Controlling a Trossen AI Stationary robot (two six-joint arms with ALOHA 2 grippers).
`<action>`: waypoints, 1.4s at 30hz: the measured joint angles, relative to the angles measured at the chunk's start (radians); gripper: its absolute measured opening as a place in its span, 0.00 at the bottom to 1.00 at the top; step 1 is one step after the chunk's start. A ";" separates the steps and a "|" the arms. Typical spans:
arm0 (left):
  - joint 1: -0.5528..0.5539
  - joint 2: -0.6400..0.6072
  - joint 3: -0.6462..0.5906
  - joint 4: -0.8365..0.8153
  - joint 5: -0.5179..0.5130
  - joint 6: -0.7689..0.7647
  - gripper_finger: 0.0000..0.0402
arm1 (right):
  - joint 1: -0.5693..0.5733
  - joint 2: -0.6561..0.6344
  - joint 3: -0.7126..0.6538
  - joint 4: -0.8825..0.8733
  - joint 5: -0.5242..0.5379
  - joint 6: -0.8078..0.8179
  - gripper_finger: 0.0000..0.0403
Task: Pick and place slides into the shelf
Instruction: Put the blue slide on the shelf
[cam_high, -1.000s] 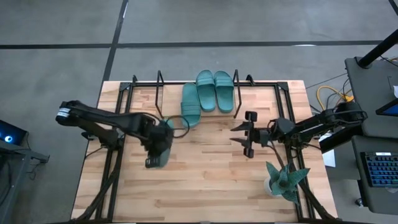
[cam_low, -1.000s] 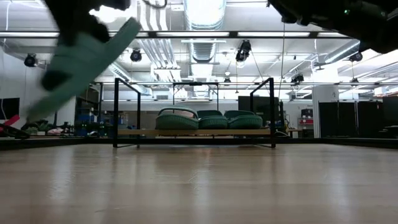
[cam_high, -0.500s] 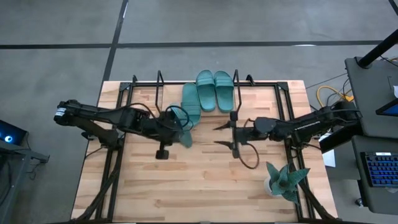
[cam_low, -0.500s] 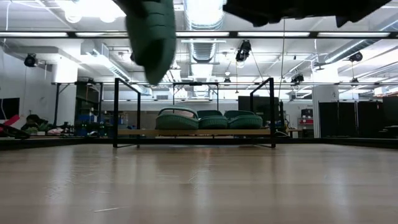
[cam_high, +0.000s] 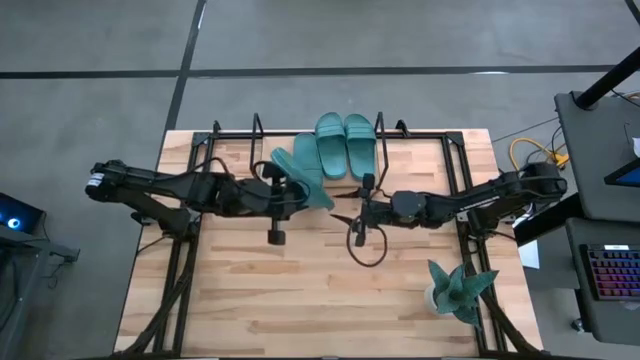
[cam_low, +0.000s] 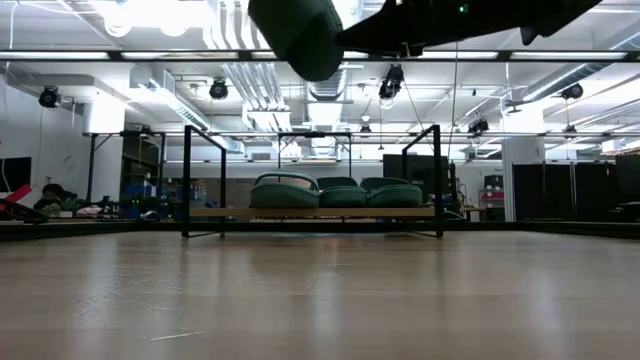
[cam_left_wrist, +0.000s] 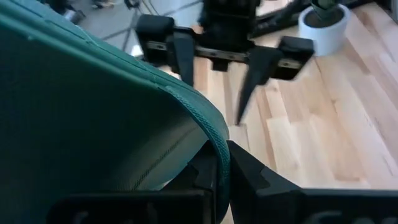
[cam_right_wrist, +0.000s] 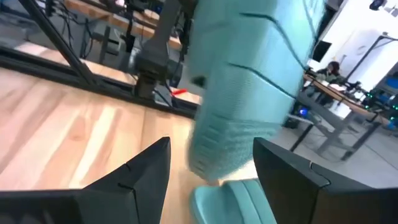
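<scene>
Three slides (cam_high: 340, 148) are already sitting on the shelf (cam_high: 232, 135), and we're holding the fourth slide (cam_high: 300, 172) aloft, clenched in our left claw (cam_high: 285, 190). Our right claw (cam_high: 356, 212) is gaping just beside it, so next we're probably handing over or racking.

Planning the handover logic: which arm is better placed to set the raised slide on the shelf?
Probably the left. Its tool is shut on the raised slide, beside the three slides on the shelf. The right tool is open and holds nothing.
</scene>
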 joint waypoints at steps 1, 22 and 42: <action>0.000 0.005 0.000 0.013 -0.018 0.004 0.00 | 0.000 0.001 0.003 0.004 0.000 -0.002 0.54; -0.002 0.115 0.004 0.120 -0.011 0.101 0.00 | 0.000 0.001 -0.001 -0.012 0.085 0.088 0.54; -0.001 0.115 0.004 0.120 -0.003 0.102 0.00 | 0.000 0.001 -0.002 -0.063 0.086 0.045 0.50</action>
